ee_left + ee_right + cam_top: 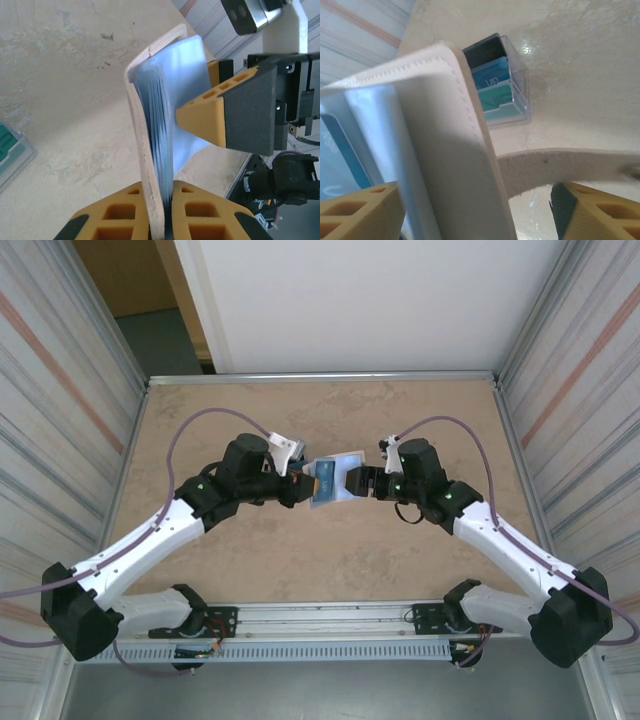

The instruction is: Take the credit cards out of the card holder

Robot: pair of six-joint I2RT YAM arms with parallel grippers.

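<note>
Holder (333, 478) is held up over the middle of the table (330, 580), open like a book. It has a tan stitched outer cover, and the pale-blue sleeves (157, 135) are fanned along the spine. The tab (560, 160) hangs loose off its far side. One dark-blue card (342, 145) shows through a sleeve; I cannot count any others. The left gripper (300, 488) is on the holder's left, jaws pressed together on the spine edge, keeping it upright. The right gripper (356, 482) is on the holder's right with jaws spread. One finger lies against the inner blue leaf and the other is outside the cover, so it straddles the cover without pinching it. A clear box (502, 80) of black, blue and teal cards lies on the table just beyond the holder. Step, as judged: opening or parting the leaves to reach a card, with no card out of a sleeve here. The next move calls for the right fingers to find a card's exposed edge rather than the leaf, pinch it, and pull along the sleeve, the left opening as the right closes.
</note>
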